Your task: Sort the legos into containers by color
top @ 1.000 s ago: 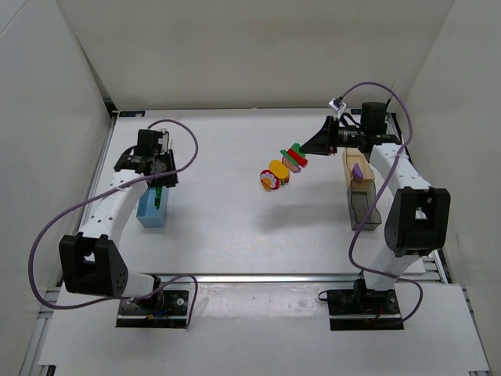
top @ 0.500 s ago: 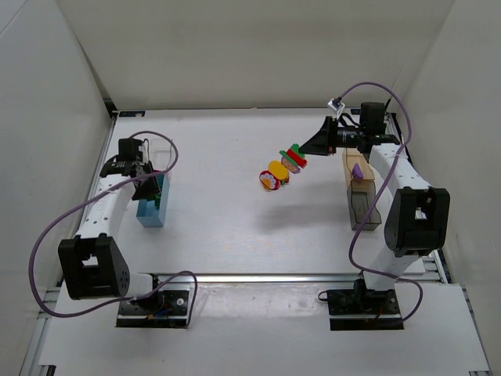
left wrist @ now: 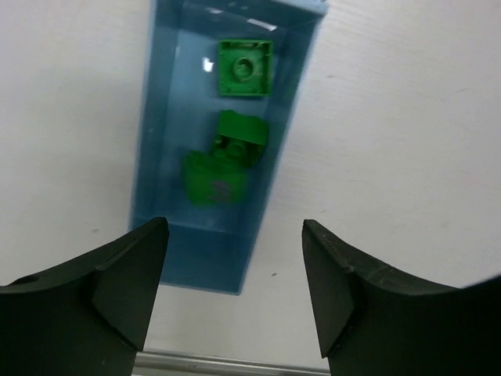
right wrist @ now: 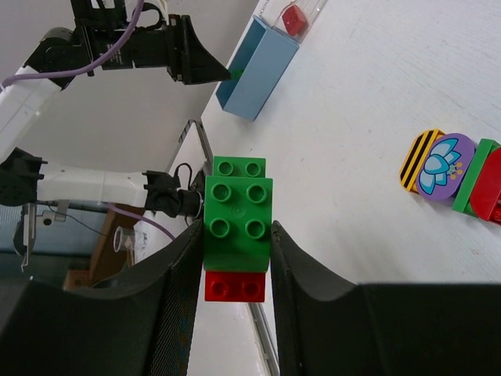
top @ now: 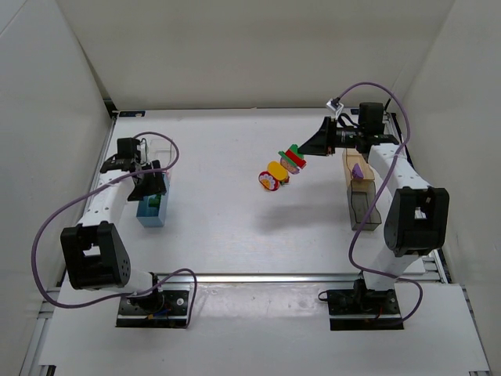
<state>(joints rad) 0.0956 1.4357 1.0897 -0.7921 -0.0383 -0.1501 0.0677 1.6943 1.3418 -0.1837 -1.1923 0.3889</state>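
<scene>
Your left gripper (left wrist: 233,235) hangs open above the blue box (left wrist: 150,157), green bricks (left wrist: 227,157) directly below; right gripper (right wrist: 236,235) clamps 1 green-red stack (right wrist: 237,211).

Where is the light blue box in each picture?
Top external: light blue rectangular plastic box, at the left.
Left wrist: the box, upper centre, green plastic toy bricks inside.
Right wrist: the box, top, left of centre.
Shared landmark: the black left gripper hanging over it.
</scene>
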